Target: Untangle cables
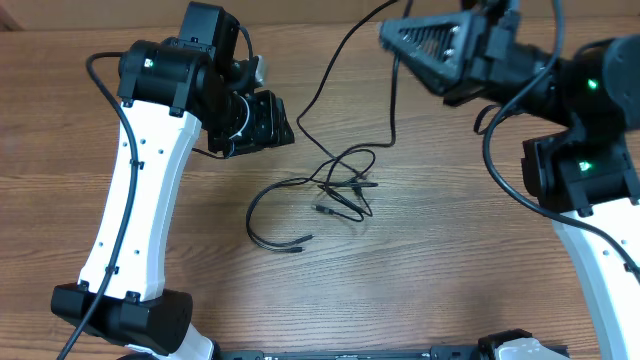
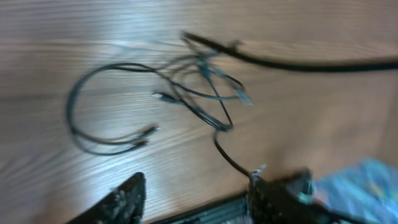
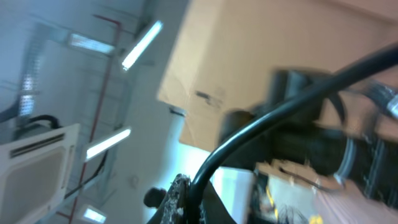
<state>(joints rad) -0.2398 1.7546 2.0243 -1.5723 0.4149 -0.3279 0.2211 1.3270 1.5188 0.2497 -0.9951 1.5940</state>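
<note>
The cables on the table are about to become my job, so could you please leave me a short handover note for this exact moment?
Cables: knotted together in the middle of the table; one loop spreads out to the left.
Left gripper: open above the table, nothing between its fingers; the cable ends lie well below the fingers.
Right gripper: shut, apparently on one black cable, raised at the far right.
Done: one strand lifted; nothing fully separated.
Left: pull the held cable clear, then work the remaining crossings apart.
</note>
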